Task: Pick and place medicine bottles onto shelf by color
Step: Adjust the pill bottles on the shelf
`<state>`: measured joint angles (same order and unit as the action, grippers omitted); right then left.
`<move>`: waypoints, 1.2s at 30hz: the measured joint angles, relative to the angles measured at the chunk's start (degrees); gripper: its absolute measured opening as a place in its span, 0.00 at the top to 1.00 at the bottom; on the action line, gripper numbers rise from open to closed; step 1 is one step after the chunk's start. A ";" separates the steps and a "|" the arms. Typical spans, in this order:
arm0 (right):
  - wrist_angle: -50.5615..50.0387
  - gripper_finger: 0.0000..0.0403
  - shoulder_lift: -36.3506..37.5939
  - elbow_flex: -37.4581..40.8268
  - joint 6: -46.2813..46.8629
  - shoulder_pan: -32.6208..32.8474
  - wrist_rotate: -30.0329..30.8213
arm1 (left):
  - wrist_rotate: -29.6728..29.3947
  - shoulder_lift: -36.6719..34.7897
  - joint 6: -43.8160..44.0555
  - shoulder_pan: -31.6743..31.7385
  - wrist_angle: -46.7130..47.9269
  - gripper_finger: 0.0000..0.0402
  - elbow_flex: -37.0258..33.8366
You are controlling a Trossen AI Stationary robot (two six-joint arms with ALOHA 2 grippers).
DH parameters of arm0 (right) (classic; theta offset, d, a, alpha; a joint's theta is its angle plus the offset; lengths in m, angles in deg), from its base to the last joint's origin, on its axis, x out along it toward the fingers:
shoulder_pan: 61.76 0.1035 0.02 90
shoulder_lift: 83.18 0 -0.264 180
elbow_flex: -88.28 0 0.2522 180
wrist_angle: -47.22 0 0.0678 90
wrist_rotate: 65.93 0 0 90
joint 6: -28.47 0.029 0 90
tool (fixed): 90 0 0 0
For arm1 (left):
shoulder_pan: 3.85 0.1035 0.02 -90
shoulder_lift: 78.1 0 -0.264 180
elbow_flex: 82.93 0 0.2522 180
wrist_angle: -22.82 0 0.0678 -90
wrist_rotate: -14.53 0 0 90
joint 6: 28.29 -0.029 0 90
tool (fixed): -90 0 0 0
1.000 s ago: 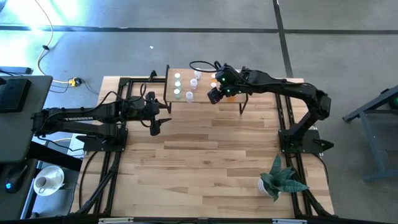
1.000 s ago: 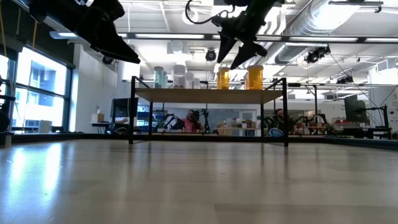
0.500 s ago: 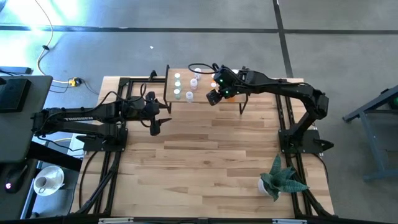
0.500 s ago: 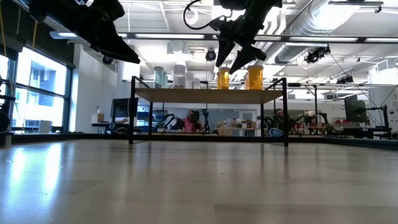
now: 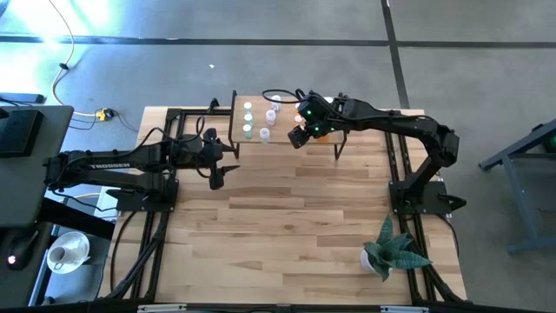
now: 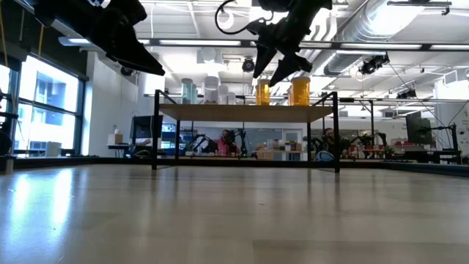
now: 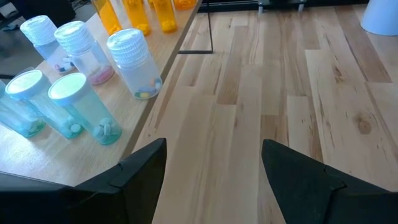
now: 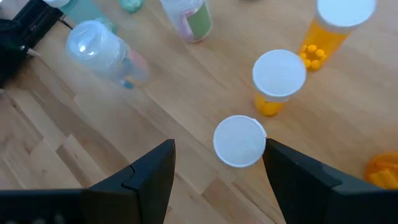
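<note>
The shelf [image 5: 240, 122], a light-wood platform on thin black legs, stands at the table's far edge. Medicine bottles stand upright on it: pale green ones [image 7: 81, 107] and clear ones [image 7: 134, 62] toward its left end, orange ones [image 8: 278, 81] toward its right. All have white caps. My right gripper [image 5: 297, 136] hangs open above the orange group [image 6: 262, 92], clear of the caps. In its wrist view one white cap [image 8: 239, 141] shows below the gap between its fingers. My left gripper [image 5: 216, 178] is open over the table, near the shelf's left end, with nothing between its fingers.
A potted plant [image 5: 391, 250] stands near the table's front right corner. A white cup [image 5: 65, 254] sits off the table to the left. Bare wood tabletop [image 5: 287, 217] stretches from the shelf to the near edge.
</note>
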<state>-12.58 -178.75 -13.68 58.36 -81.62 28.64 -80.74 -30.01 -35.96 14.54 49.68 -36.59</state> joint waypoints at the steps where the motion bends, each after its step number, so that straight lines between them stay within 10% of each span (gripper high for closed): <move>1: 0.00 0.42 0.00 0.00 -0.10 0.00 -0.12 | 0.10 0.00 0.00 0.00 -0.01 0.37 0.00; 21: -5.86 0.42 0.02 -8.53 -3.29 0.00 4.40 | 4.17 1.23 -0.94 0.02 -2.65 0.37 0.02; 36: 8.69 0.42 0.07 -12.02 -10.79 3.24 7.64 | -10.90 0.06 -3.02 0.02 2.43 0.37 0.02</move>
<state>-3.88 -178.69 -25.70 47.57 -78.38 36.28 -91.64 -29.95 -38.98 14.56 52.11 -36.57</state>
